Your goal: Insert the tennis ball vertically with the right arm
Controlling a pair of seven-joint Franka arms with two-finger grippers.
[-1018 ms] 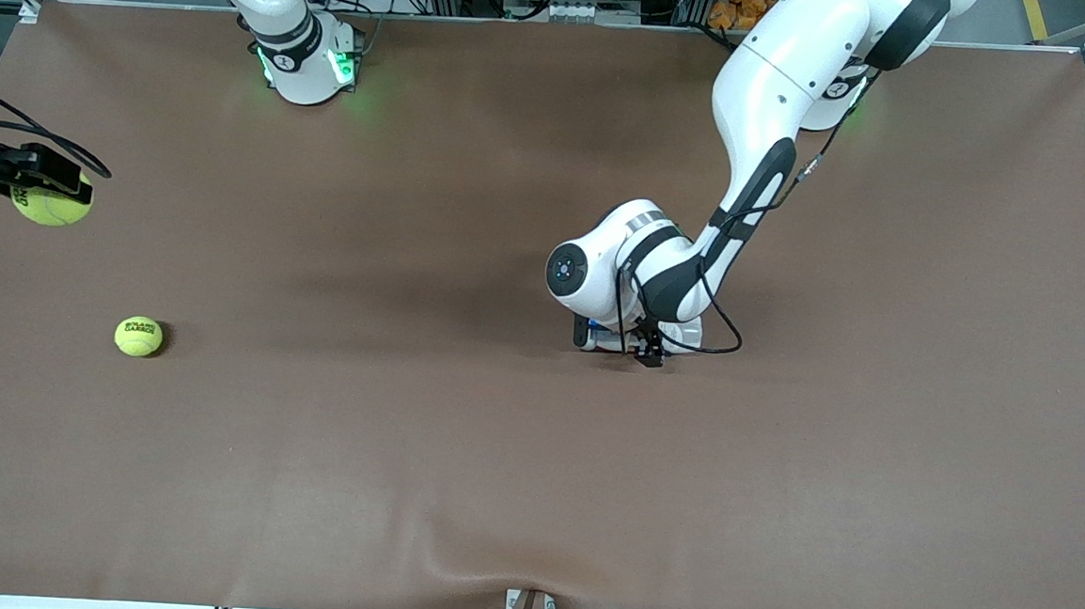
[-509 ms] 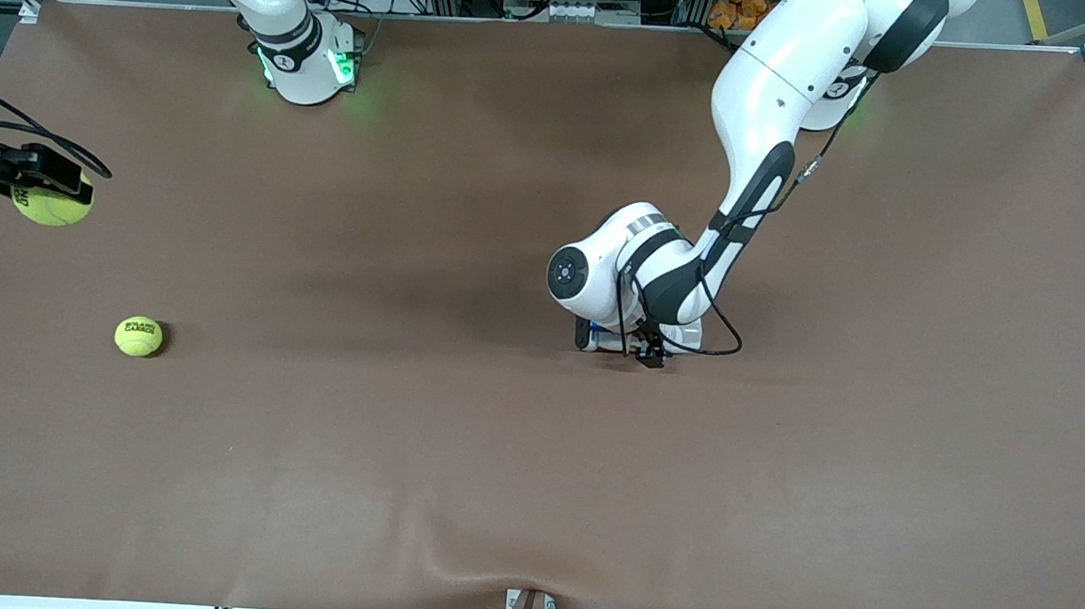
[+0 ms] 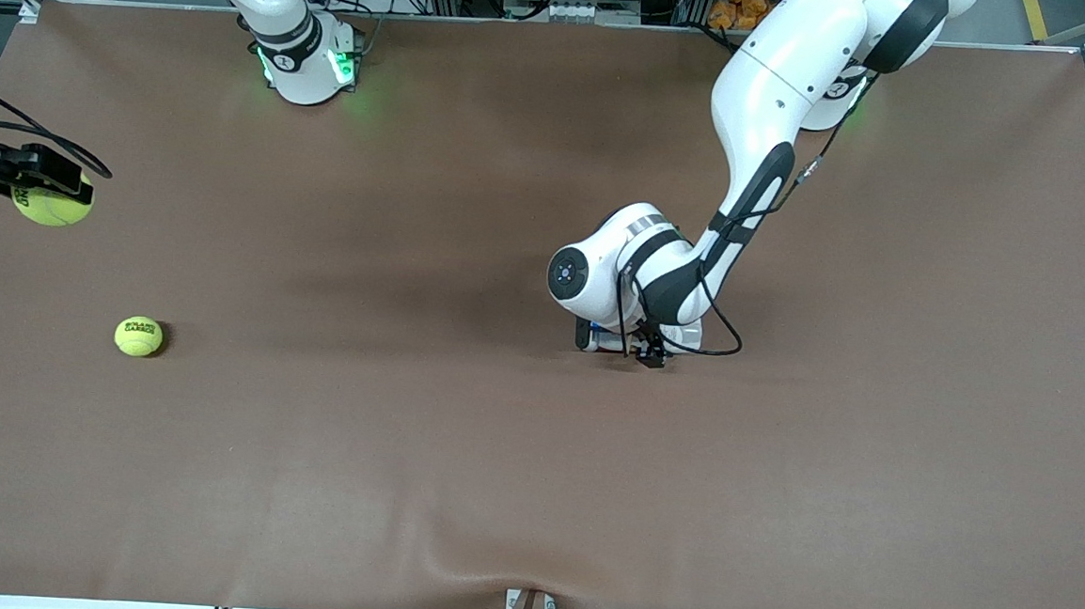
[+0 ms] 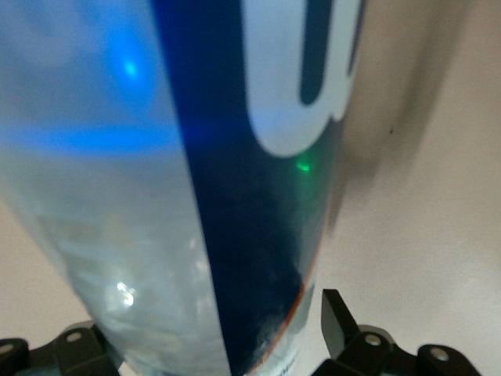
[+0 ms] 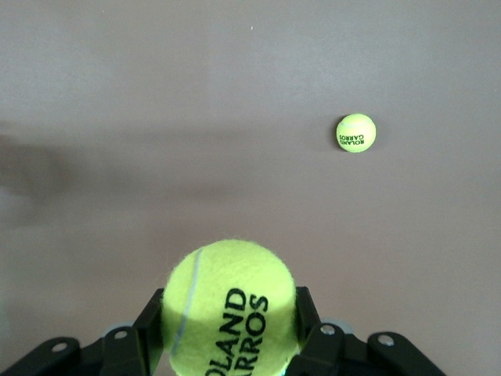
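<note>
Table (image 3: pixel 776 498) mostly bare. Left gripper (image 3: pixel 618 339) sits mid-table, jaws straddling a blue tube (image 4: pixel 196 180); can't tell if it's clamped, probably steadying it as the target. Right gripper (image 3: pixel 18 180) grips tennis ball (image 5: pixel 229 307) over the right arm's end of the table, raised for a top-down drop. Spare ball (image 3: pixel 138 336) lies loose on the table.

2 yellow-green tennis balls (image 5: pixel 229 305) (image 3: pixel 138 336), black lettering; brown table (image 3: pixel 532 483); blue-and-clear tube (image 4: pixel 196 180).
</note>
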